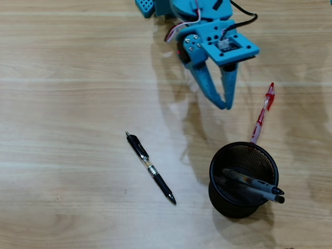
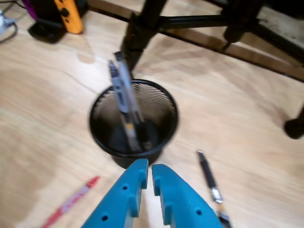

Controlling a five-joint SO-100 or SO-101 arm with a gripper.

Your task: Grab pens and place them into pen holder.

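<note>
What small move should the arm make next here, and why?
Probably swing toward the red pen and open over it. The gripper looks shut and empty, two pens already lean in the pen holder, and the red one lies nearer on the table than the black pen.

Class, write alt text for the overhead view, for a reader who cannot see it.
A black mesh cup holding two pens stands on a wooden table. A black pen lies to its left and a red pen just above it. The blue gripper at the top holds nothing, its fingers nearly together.
</note>
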